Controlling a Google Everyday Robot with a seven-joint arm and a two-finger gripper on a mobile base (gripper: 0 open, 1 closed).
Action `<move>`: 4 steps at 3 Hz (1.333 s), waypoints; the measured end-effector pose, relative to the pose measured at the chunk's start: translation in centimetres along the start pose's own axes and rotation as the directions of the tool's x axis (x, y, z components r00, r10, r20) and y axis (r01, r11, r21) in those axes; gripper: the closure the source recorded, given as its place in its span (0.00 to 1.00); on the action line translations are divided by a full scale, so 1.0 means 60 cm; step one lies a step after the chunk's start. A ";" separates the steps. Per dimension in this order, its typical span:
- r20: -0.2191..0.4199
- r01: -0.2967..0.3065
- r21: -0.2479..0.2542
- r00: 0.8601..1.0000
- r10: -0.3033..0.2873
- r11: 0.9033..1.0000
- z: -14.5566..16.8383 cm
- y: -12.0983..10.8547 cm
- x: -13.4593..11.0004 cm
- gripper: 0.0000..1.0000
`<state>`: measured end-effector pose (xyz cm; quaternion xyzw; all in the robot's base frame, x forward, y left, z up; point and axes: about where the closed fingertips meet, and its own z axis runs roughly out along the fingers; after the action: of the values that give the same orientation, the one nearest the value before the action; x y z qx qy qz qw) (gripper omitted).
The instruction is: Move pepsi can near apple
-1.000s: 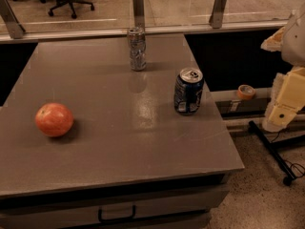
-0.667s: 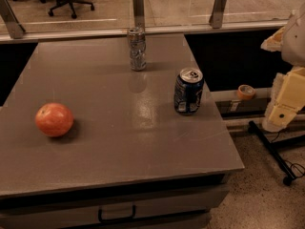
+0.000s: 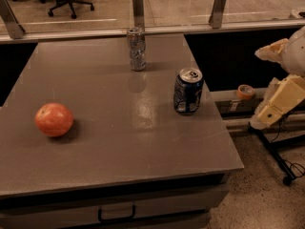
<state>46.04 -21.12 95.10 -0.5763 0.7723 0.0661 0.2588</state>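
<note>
The pepsi can (image 3: pixel 188 90), dark blue with a silver top, stands upright on the grey table (image 3: pixel 109 147), right of the middle and near the right edge. The apple (image 3: pixel 54 119), red-orange and round, lies at the table's left side, far from the can. Cream-coloured parts of my arm (image 3: pixel 282 99) show at the right edge of the view, off the table and right of the pepsi can. My gripper itself is in view.
A silver-grey can (image 3: pixel 137 48) stands upright at the back middle of the table. A glass barrier with metal posts (image 3: pixel 137 6) runs behind the table. A tape roll (image 3: pixel 245 91) lies on a low ledge at the right. A drawer handle (image 3: pixel 116 214) is below the table front.
</note>
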 end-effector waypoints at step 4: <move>0.669 -0.053 -0.089 0.736 0.099 0.995 0.121 -0.026 -0.138 0.00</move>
<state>51.52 -11.65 93.14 -0.4896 0.6473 0.3047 0.4984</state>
